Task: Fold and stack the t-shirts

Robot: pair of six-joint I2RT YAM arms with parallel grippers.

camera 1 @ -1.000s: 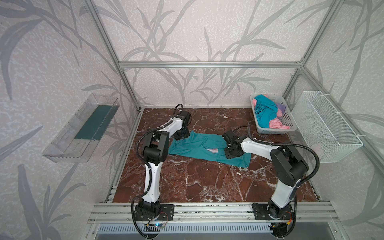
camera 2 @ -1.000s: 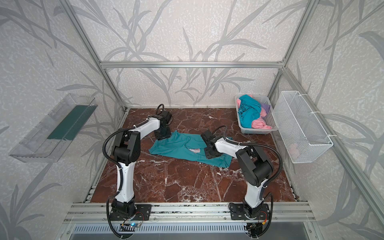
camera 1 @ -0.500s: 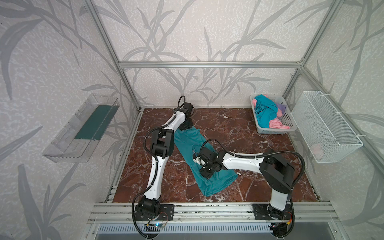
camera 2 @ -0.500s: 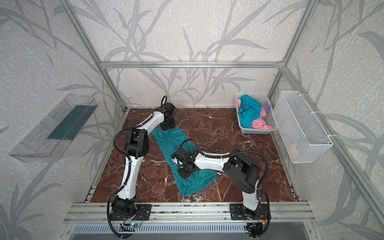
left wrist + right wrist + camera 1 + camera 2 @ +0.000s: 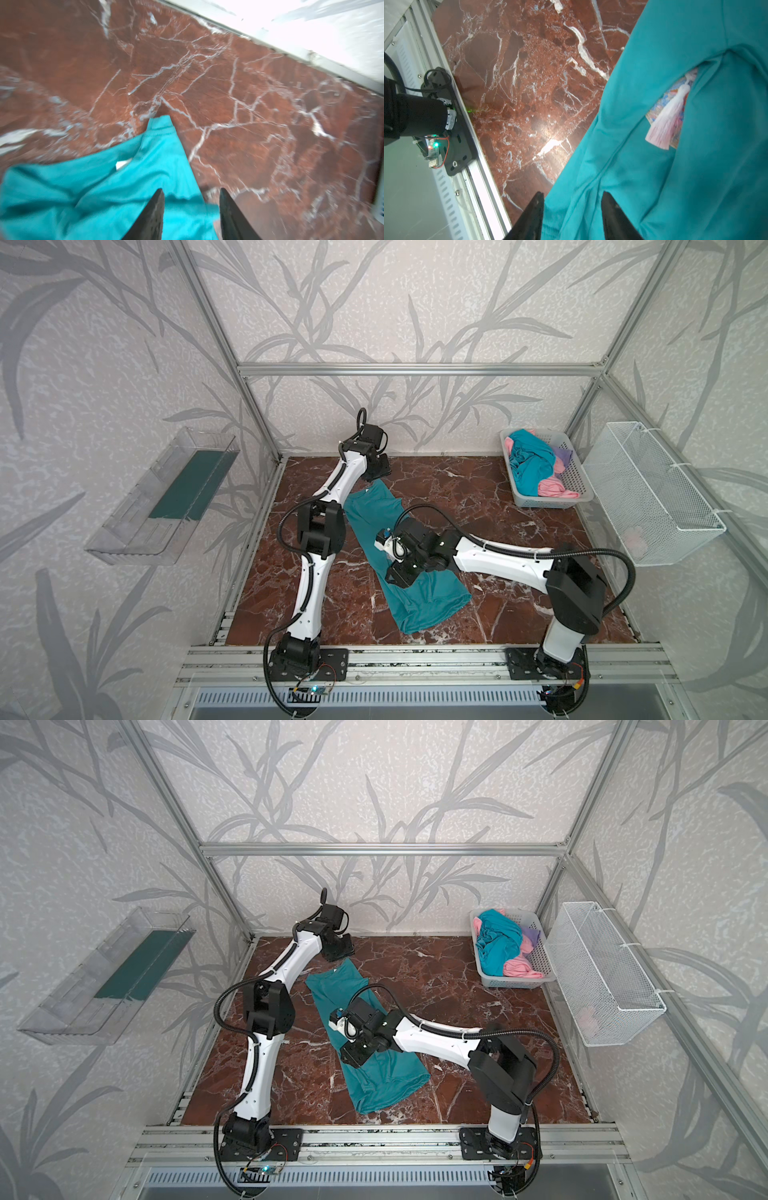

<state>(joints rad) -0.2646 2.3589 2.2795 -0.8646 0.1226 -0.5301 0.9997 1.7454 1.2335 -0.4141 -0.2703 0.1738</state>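
Note:
A teal t-shirt (image 5: pixel 428 597) (image 5: pixel 386 1077) lies stretched out flat on the marble table, running from the back left to the front middle. My left gripper (image 5: pixel 376 470) (image 5: pixel 191 192) hovers at its far end, jaws apart over the cloth (image 5: pixel 104 187). My right gripper (image 5: pixel 397 574) (image 5: pixel 572 195) stands over the shirt's middle with its jaws apart above wrinkled teal cloth (image 5: pixel 695 176). A white label (image 5: pixel 668 116) and a bit of coloured print show in a fold opening. More t-shirts, teal (image 5: pixel 530 460), pink (image 5: pixel 555 489) and lilac (image 5: pixel 563 454), sit crumpled in the grey basket.
The grey perforated basket (image 5: pixel 577 485) stands at the back right corner. A white wire basket (image 5: pixel 656 493) hangs on the right wall and a clear shelf (image 5: pixel 162 497) on the left wall. The left arm's base (image 5: pixel 452 124) sits on the front rail.
The teal shirt swung from lying crosswise to lying diagonally front to back. My right gripper moved left and toward the front; my left moved toward the back wall. Both jaws widened slightly.

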